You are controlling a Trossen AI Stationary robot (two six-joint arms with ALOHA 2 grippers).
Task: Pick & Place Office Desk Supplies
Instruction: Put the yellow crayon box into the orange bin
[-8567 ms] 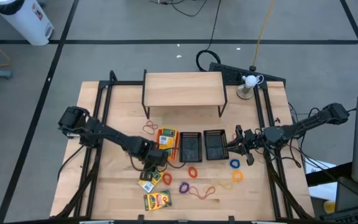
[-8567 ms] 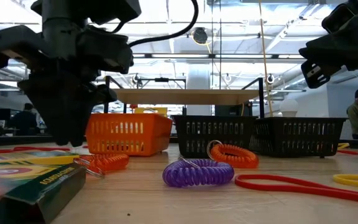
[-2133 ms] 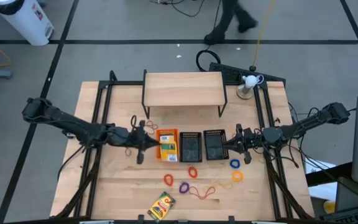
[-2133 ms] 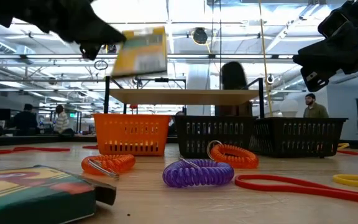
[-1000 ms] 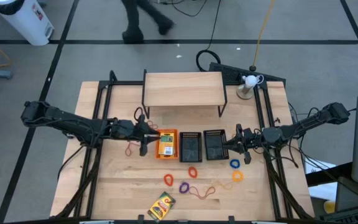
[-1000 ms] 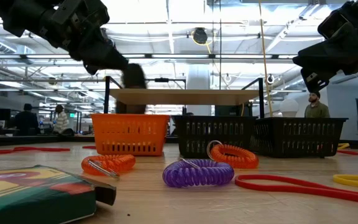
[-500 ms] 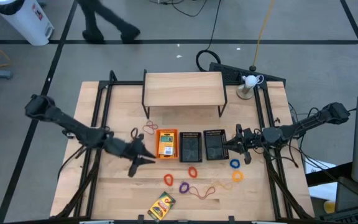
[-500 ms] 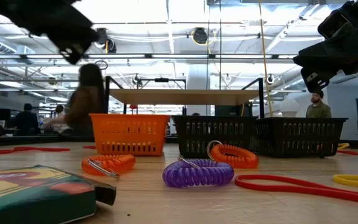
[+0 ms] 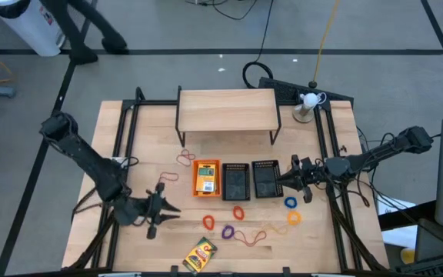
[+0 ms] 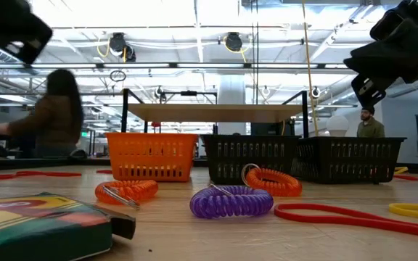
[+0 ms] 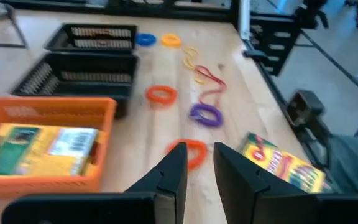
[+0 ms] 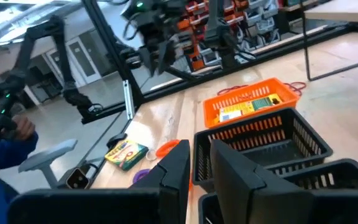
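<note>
Overhead and wrist views after a placement. The left gripper [image 9: 160, 209], which carried a crayon box over the orange tray [image 9: 206, 178] two seconds earlier, has withdrawn toward the front left of the table; its fingers stand narrowly apart and hold nothing, as the left wrist view shows [image 11: 197, 171]. A crayon box [image 9: 204, 179] now lies inside the orange tray with another item, so two items appear sorted. A second crayon box [image 9: 198, 254] remains on the bare wood near the front edge and is probably the next target, judging from where the gripper now points. Coiled bands, orange [image 9: 209, 222], purple [image 9: 228, 231] and another orange [image 9: 238, 211], lie in front of the two black mesh trays [image 9: 235, 180] [image 9: 265, 178], with a blue band [image 9: 290, 203] and yellow band [image 9: 294, 218] farther right. The right gripper [image 9: 294, 178] waits beside the rightmost mesh tray, fingers narrowly apart and empty. In the low view the left gripper is cut off at the upper corner, and the mesh trays' contents cannot be made out. A person passes behind the table.
</note>
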